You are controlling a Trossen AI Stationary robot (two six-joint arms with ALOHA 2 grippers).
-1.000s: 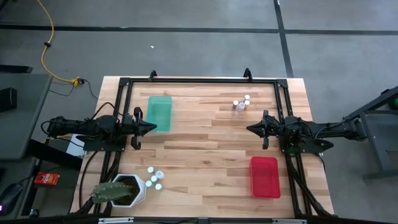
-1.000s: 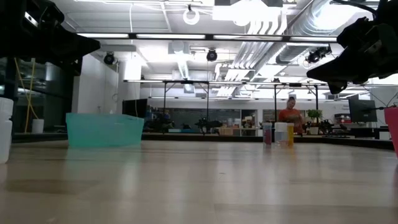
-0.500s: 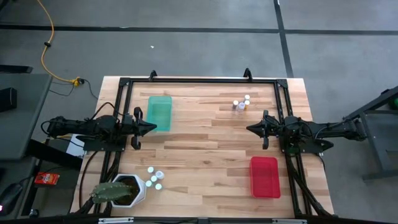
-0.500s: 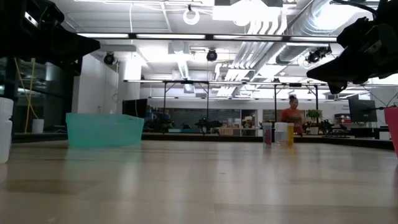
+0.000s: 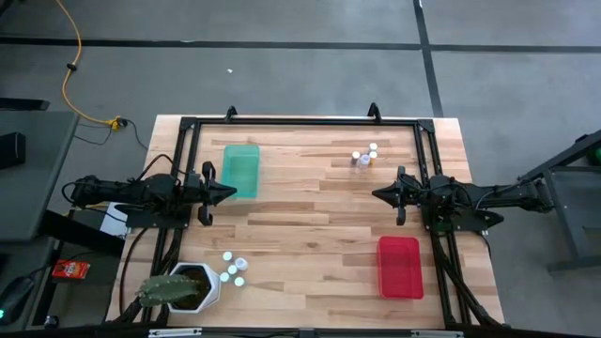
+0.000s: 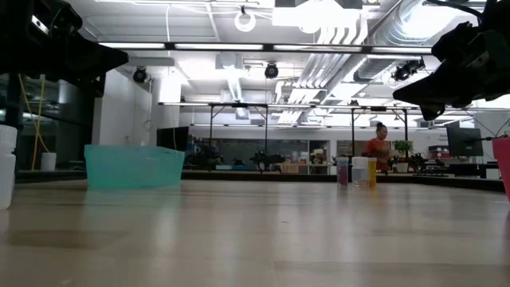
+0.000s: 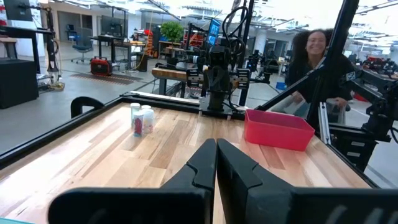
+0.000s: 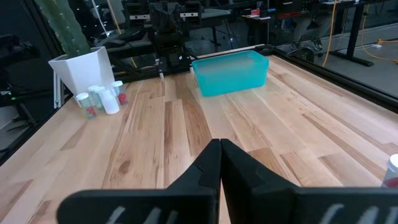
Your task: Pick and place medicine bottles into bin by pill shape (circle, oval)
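Currently my left gripper and my right gripper hover above the wooden tabletop, facing each other, fingers clenched on nothing. Several medicine bottles stand near the far edge; several more stand beside the cactus pot. Teal bin sits by my left, red bin by my right.

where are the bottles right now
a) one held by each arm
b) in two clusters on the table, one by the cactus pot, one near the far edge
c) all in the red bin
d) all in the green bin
b: one cluster of bottles stands beside the cactus pot, another near the far edge; the green bin and red bin hold none.
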